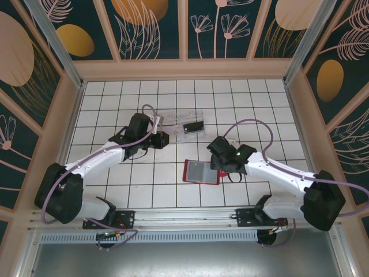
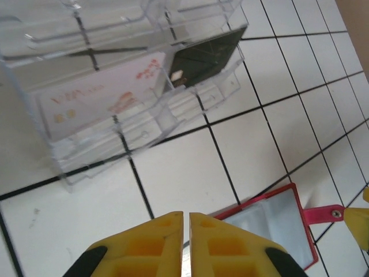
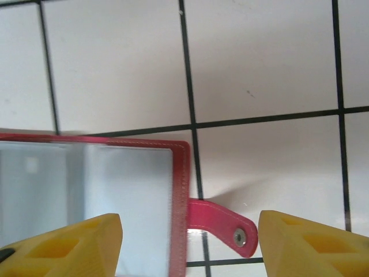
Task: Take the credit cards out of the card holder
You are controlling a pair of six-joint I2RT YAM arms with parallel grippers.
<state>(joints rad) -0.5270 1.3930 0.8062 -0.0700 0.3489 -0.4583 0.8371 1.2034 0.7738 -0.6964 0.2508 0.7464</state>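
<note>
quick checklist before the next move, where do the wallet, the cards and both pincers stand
1. Left pincer shut, nothing seen in it: ok.
2. Right pincer open, fingers either side of the small red closing tab: ok.
3. Flat red fold-open wallet lies open on the white tiled table: ok.
4. Thin dark rectangular card sits inside the clear plastic compartment tray: ok.
5. Any card left in the wallet: cannot tell; the visible part of the grey inner panel looks bare.
</note>
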